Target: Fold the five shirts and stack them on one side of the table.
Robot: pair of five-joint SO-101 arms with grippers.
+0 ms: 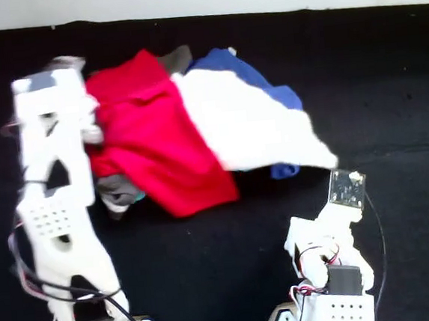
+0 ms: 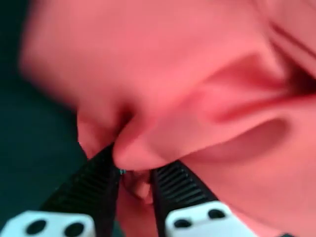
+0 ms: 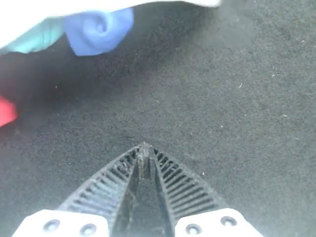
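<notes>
A heap of shirts lies at the back middle of the black table: a red shirt (image 1: 160, 143) on the left, a white shirt (image 1: 245, 124) over a blue shirt (image 1: 256, 78), and grey cloth (image 1: 119, 190) underneath. The left arm stands over the heap's left edge. Its gripper (image 2: 133, 170) is shut on a fold of the red shirt (image 2: 187, 98). The right gripper (image 3: 144, 150) is shut and holds nothing, low over bare table near the front right. Ahead of it show a blue shirt corner (image 3: 98, 29), a teal scrap (image 3: 34, 39) and the white shirt's hem (image 3: 49, 10).
The black table (image 1: 389, 100) runs bare to the right of the heap and along the front middle. Both arm bases stand at the front edge, with loose wires beside each. A pale wall borders the table's far edge.
</notes>
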